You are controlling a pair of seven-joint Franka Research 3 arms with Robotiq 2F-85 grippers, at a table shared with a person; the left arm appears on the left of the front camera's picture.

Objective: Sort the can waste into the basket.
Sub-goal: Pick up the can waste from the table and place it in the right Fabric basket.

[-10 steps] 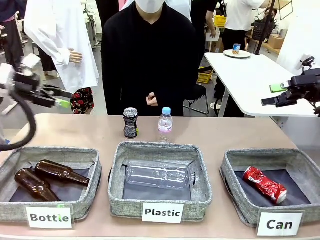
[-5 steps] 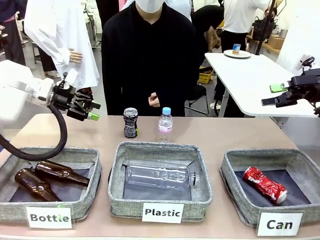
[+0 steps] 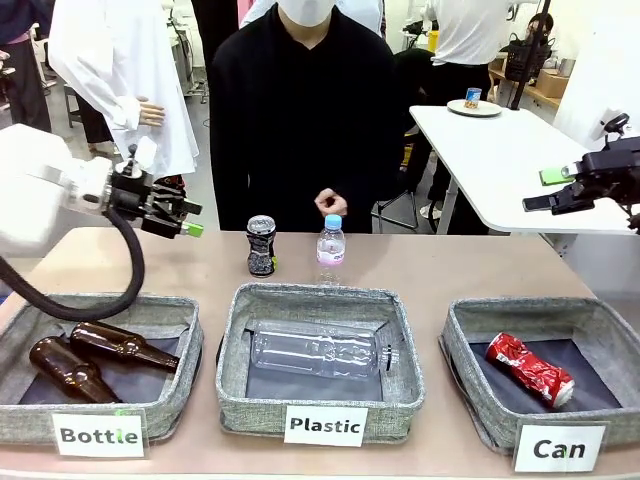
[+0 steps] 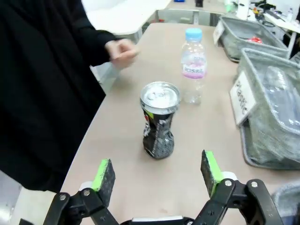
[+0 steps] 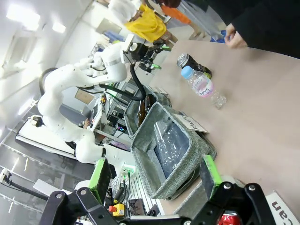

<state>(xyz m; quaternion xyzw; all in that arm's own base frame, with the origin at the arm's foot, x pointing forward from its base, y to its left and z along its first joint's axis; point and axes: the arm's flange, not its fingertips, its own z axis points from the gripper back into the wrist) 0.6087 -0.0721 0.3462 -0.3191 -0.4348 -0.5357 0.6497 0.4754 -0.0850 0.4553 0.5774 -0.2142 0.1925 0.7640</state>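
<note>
Black can (image 3: 261, 245) upright, water bottle (image 3: 330, 243) just beside; red can (image 3: 530, 369) flat, diag. in Can basket (image 3: 468, 385); L gripper (image 3: 190, 220) + R gripper (image 5: 154, 171) jaws apart.

Bottle basket (image 3: 25, 418) on the left, Plastic basket (image 3: 250, 412) middle, Can basket (image 3: 457, 352) right with one can (image 3: 530, 368) lying inside, other can (image 3: 261, 246) standing behind the Plastic basket, small bottle (image 3: 330, 245) just right of it

R gripper (image 5: 155, 171) spread wide (green pads (image 5: 100, 174)), black can (image 5: 190, 63) near clear bottle (image 5: 202, 87) on table (image 5: 262, 117)

Front view looks across the table (image 3: 480, 268); both wrist views share the black can (image 4: 159, 124)
</note>
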